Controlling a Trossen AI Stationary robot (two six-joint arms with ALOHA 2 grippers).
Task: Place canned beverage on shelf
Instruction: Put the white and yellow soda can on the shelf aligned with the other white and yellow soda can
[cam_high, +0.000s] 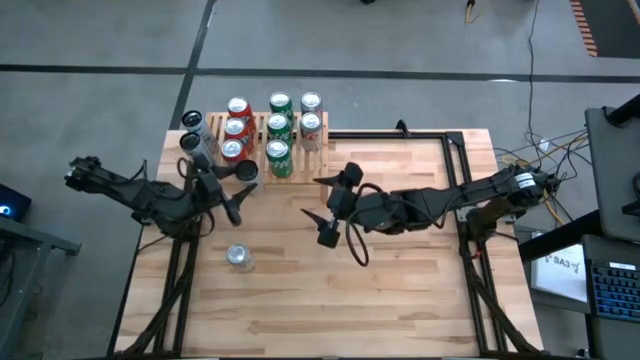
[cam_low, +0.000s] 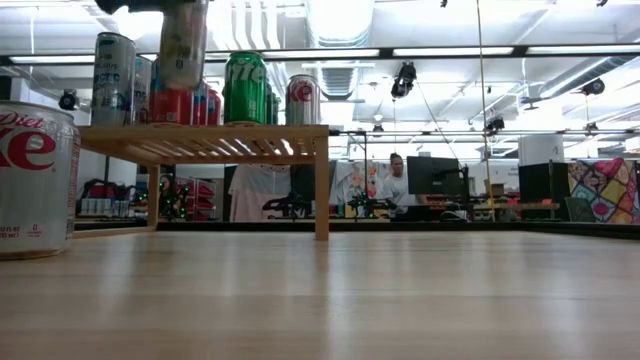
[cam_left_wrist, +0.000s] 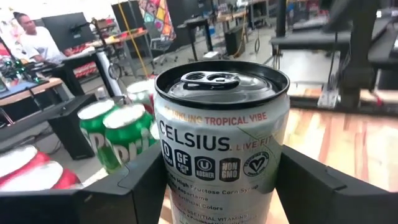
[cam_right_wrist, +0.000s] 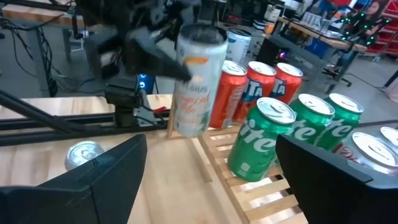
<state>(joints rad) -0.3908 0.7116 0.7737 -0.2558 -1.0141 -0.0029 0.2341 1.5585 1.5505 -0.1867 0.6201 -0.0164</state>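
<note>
High view shows our left gripper (cam_high: 213, 166), fingers clamped on the tall white Celsius can (cam_left_wrist: 219, 143), crowding red cans (cam_high: 236, 128) on the light-wood slatted shelf (cam_right_wrist: 261, 198); we risk toppling them, while the right gripper (cam_high: 334, 207) waits with fingers wide.

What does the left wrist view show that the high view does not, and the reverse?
Only the left wrist view shows the label of the Celsius can, gripped between the left end effector's fingers, and a person in the room behind.

Only the high view shows the right end effector, open over the table, and a lone can standing apart from the shelf.

Both show the held can and green cans on the shelf.
</note>
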